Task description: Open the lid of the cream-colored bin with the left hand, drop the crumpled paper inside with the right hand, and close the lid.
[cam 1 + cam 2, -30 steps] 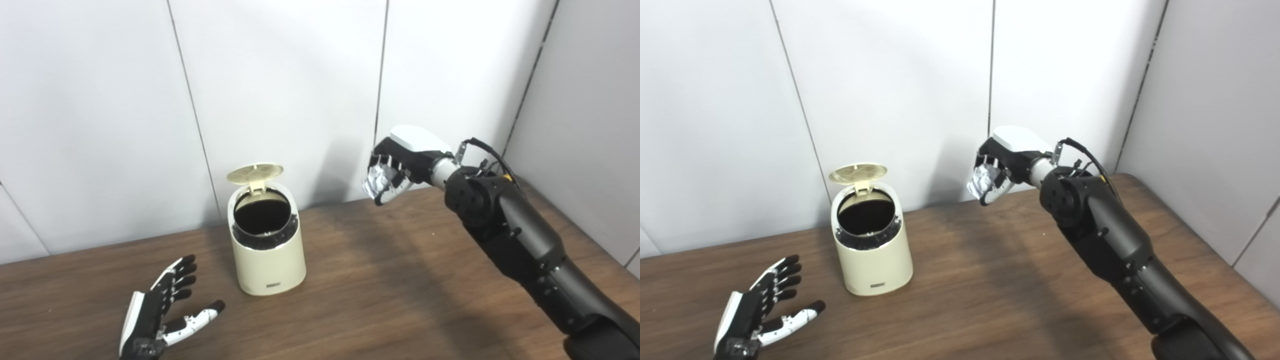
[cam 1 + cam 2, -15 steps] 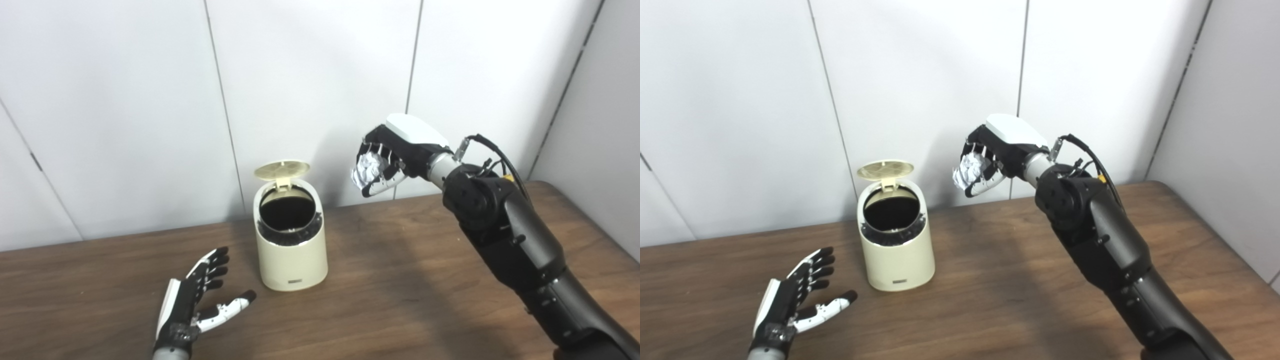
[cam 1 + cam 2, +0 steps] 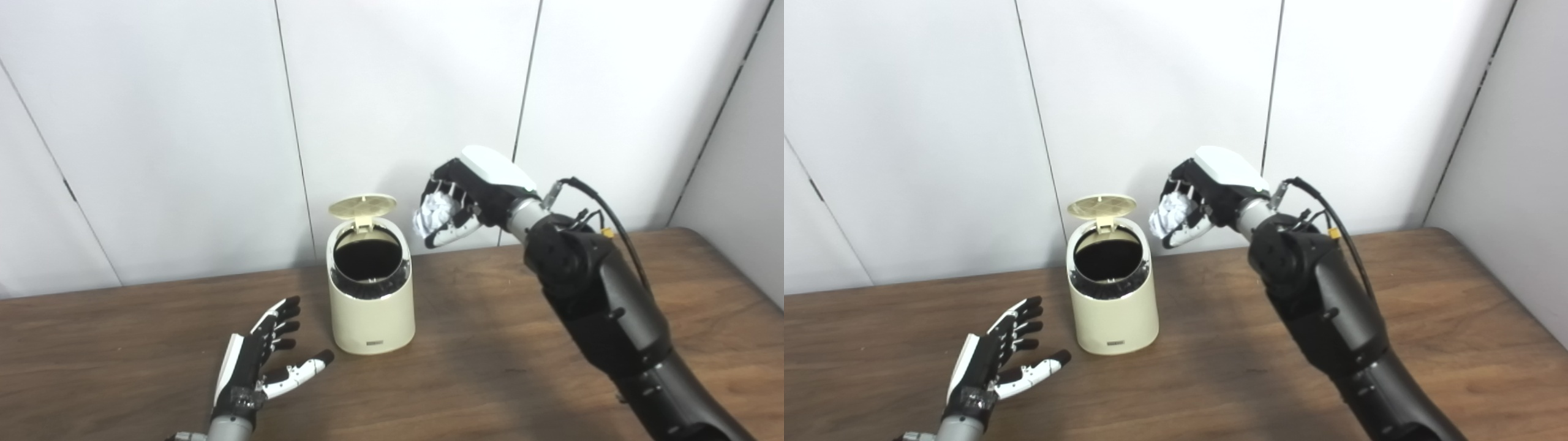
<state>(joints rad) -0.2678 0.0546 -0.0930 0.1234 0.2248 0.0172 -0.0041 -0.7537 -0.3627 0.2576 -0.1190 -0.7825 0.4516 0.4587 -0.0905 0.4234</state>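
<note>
**Above the table: right hand holds crumpled paper near an open bin**

Raised over a brown wooden table [image 3: 490, 367], the right hand [image 3: 468, 193] hangs in the air with its fingers curled around a ball of crumpled white paper [image 3: 433, 212]. Its white back faces up and its palm turns down and toward the left. The black right arm [image 3: 603, 306] rises from the lower right corner and bends at the wrist, where a thin black cable [image 3: 597, 199] loops out. The hand and paper sit above and to the right of the bin's mouth, apart from the bin, not over the opening.

A cream-colored bin [image 3: 370, 309] stands upright on the table near the back wall. Its round lid [image 3: 362, 206] is flipped up on a rear hinge and stands open, showing a dark interior.

Low on the left, the left hand [image 3: 260, 358] is close to the tabletop in front of and to the left of the bin, near it but not touching. Its fingers are spread apart and it holds nothing, its thumb pointing toward the bin's base.

Behind the table stand plain white wall panels [image 3: 184, 122] with thin dark seams. Nothing lies between the paper and the bin's opening.
</note>
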